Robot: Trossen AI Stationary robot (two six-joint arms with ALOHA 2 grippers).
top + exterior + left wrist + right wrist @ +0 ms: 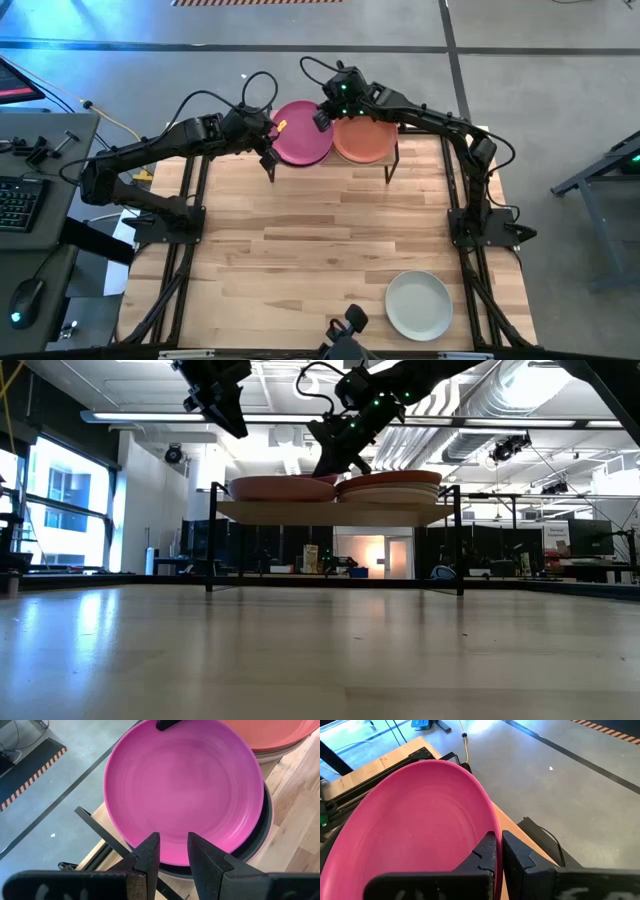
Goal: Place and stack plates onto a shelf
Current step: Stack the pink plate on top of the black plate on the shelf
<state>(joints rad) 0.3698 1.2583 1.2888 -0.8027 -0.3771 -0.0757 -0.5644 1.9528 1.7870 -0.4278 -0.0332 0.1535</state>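
The shelf (392,158) stood at twelve o'clock on the table (320,250), at its far edge. Two stacks of plates lay side by side on the shelf: one at its nine o'clock end with a topmost plate (300,133), the other (364,142) at its three o'clock end, touching or nearly so. A lone plate (419,305) lay on the table towards five o'clock, well apart from the shelf. The left gripper (270,150) hung at the nine o'clock rim of the first stack. The right gripper (326,113) sat between the two stacks, seemingly on the topmost plate's rim
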